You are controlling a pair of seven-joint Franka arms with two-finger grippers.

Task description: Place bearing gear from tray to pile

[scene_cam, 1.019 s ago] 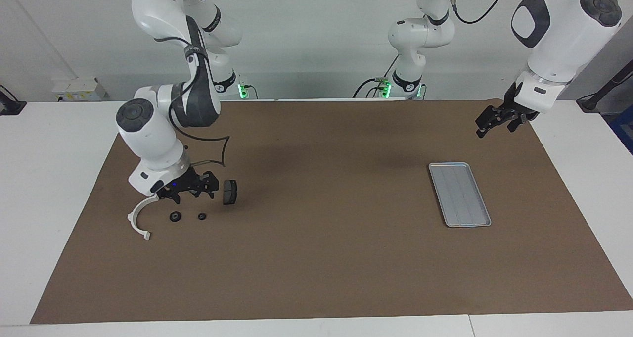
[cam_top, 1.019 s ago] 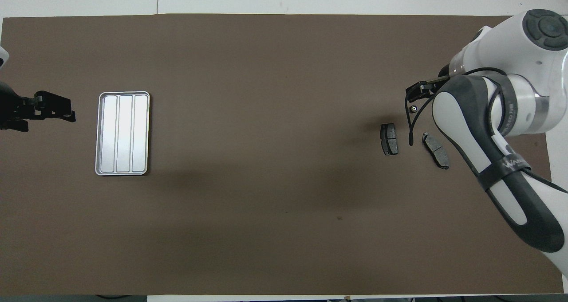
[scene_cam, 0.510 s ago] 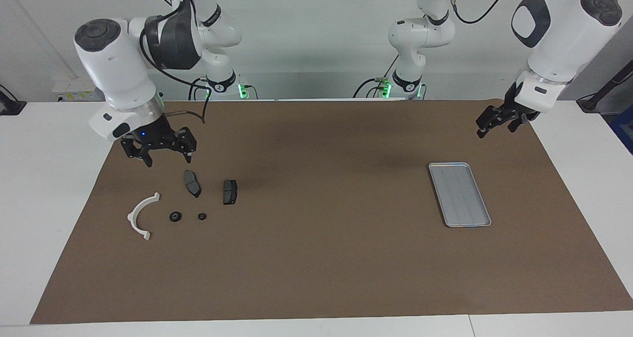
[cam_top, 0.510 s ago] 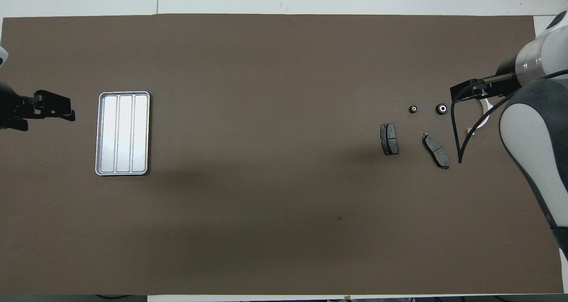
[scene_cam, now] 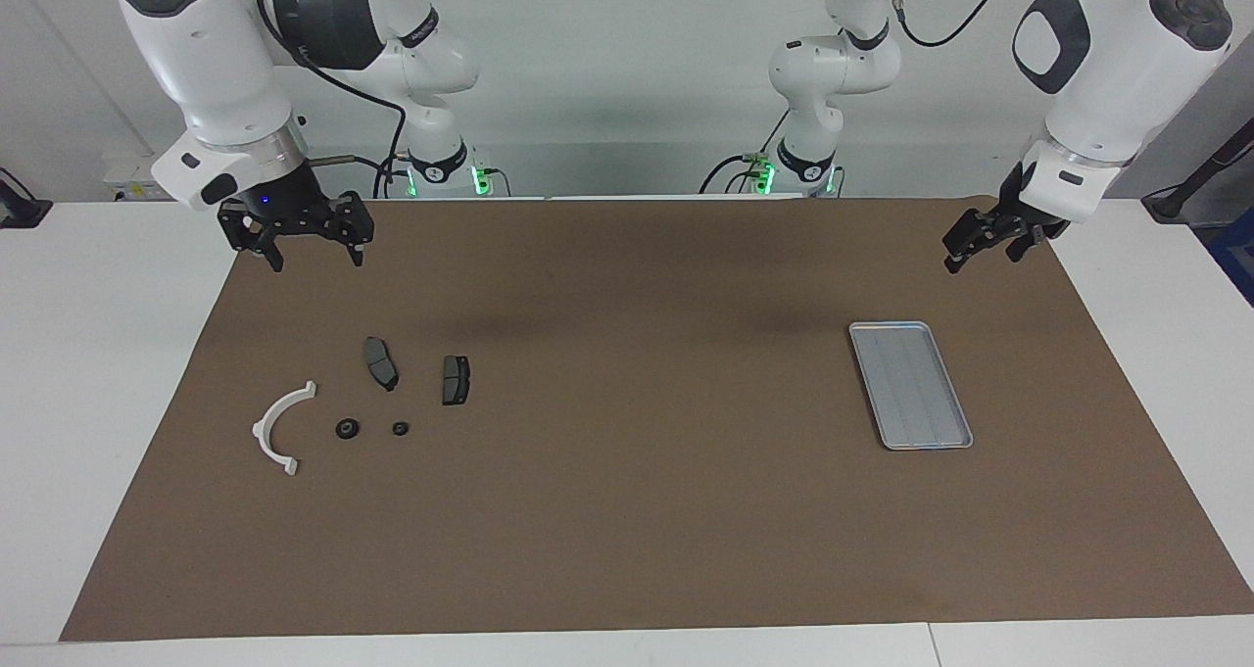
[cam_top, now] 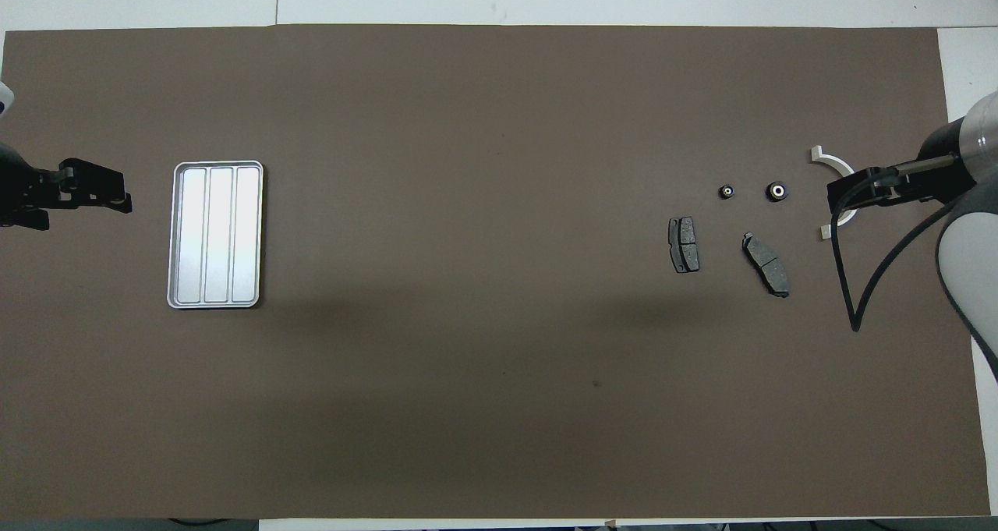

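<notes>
Two small black bearing gears (scene_cam: 347, 429) (scene_cam: 401, 428) lie on the brown mat in the pile, between a white half-ring bracket (scene_cam: 279, 427) and two dark brake-pad plates (scene_cam: 380, 363) (scene_cam: 455, 380). The overhead view shows the same gears (cam_top: 777, 192) (cam_top: 727, 192). The silver ridged tray (scene_cam: 911, 383) (cam_top: 216, 235) sits at the left arm's end and holds nothing. My right gripper (scene_cam: 313, 256) hangs open and empty, high over the mat's edge and well apart from the pile. My left gripper (scene_cam: 955, 261) waits open and empty in the air beside the tray.
The brown mat (scene_cam: 637, 491) covers most of the white table. A black cable (cam_top: 846, 281) loops down from the right arm's wrist over the mat beside the pile.
My right gripper has risen from low over the pile and drawn back toward the robots, uncovering one plate and a gear. The left arm and the tray have not moved.
</notes>
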